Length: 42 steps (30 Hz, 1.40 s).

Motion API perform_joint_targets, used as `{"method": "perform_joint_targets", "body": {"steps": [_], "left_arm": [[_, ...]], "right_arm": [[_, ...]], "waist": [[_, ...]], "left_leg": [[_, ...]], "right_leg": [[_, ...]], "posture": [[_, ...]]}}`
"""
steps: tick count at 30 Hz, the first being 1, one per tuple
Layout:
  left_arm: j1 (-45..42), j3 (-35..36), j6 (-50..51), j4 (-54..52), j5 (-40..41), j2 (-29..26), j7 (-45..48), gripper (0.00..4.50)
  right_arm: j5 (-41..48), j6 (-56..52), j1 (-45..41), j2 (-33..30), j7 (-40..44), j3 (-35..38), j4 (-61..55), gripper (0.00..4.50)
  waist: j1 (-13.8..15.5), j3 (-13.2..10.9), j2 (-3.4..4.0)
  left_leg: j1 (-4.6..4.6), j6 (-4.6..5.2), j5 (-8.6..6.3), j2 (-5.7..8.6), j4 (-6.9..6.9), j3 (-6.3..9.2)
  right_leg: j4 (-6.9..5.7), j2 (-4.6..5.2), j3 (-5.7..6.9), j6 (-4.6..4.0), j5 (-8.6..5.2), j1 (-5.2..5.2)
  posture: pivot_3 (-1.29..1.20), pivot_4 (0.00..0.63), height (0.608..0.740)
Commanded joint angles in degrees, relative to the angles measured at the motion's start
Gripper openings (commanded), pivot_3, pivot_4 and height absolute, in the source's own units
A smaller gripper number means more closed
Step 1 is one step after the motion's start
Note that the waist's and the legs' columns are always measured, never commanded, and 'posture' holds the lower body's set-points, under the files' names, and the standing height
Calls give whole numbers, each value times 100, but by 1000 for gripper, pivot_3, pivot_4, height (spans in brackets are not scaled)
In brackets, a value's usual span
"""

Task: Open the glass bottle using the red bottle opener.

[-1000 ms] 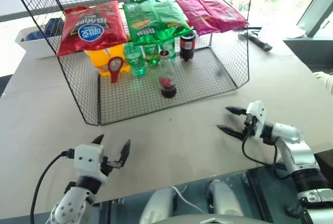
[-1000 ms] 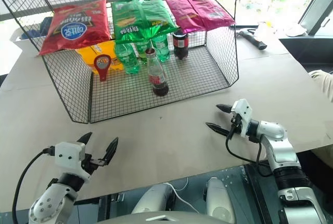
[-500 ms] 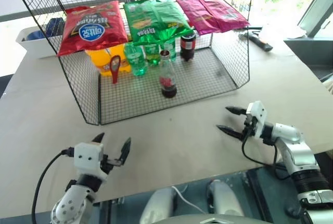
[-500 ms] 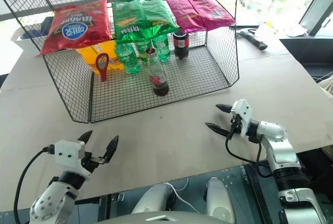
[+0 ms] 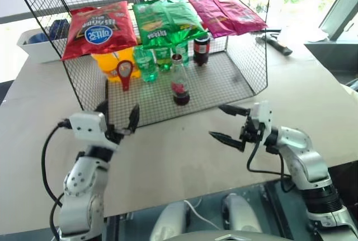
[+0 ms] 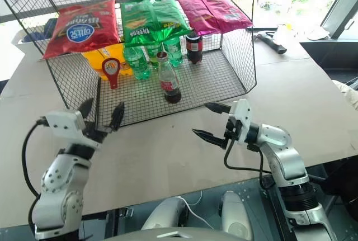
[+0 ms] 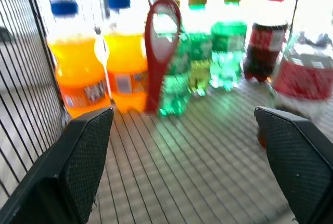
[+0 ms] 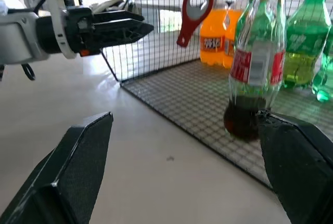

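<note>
glass bottle (image 7: 307, 86) blurred (edge-cropped)

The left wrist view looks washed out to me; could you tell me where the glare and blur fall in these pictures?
Left wrist view: backlight bleaches the bottle tops, and the red bottle opener is soft. Right wrist view: the glass bottle is fairly sharp, with bright sky behind the mesh. Left eye view: the windows are blown out.

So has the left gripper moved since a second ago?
Yes. The left gripper has risen and gone forward: it was near the table's front edge, and its open jaws now stand at the front edge of the wire cage.
</note>
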State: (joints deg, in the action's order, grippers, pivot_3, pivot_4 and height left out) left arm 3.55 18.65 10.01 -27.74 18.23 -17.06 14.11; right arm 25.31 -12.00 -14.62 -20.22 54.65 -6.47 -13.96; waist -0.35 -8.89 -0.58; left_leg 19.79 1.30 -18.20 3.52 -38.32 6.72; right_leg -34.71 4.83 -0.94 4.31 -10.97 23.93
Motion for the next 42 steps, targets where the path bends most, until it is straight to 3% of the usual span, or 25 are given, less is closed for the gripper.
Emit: {"method": "perform_joint_targets", "body": {"steps": [1,15,30,33,41,42], "left_arm": [[-557,239,77,81,39,-193,-201,4500],[-1782,-11,-48,1595,-87,-427,152,4500],[-2002,-135,-344,2149,-74,-413,335,4500],[-2006,-121,-386,2147,-53,-389,347,3711],[-1903,-124,-412,2079,24,-368,367,310],[-1889,-116,-409,2074,31,-366,359,150]], "right_arm": [[235,-232,-239,79,-259,-12,-610,4443],[321,-452,-470,169,-692,-18,-824,4443],[274,-402,-444,166,-877,-53,-854,4443],[265,-385,-443,164,-878,-64,-844,4500],[253,-347,-453,180,-878,-100,-807,4500],[252,-341,-453,177,-876,-102,-804,4500]], "waist": [[0,0,0],[-15,0,-1],[-23,0,-1],[-24,0,-1],[-24,0,-1],[-23,0,-1]], "left_leg": [[0,0,0,1,0,2],[3,0,0,23,0,7],[9,-1,1,22,1,5],[9,-1,1,22,1,5],[9,-1,1,21,1,5],[9,-1,1,21,1,5]], "right_leg": [[-1,0,1,0,0,0],[-2,4,4,0,0,5],[-6,5,1,0,0,15],[-5,6,1,0,0,16],[-7,6,1,0,0,16],[-7,6,1,0,0,16]], "posture": [[0,150,739],[0,150,739],[0,150,739],[0,150,739],[0,150,739],[0,150,739]]}}
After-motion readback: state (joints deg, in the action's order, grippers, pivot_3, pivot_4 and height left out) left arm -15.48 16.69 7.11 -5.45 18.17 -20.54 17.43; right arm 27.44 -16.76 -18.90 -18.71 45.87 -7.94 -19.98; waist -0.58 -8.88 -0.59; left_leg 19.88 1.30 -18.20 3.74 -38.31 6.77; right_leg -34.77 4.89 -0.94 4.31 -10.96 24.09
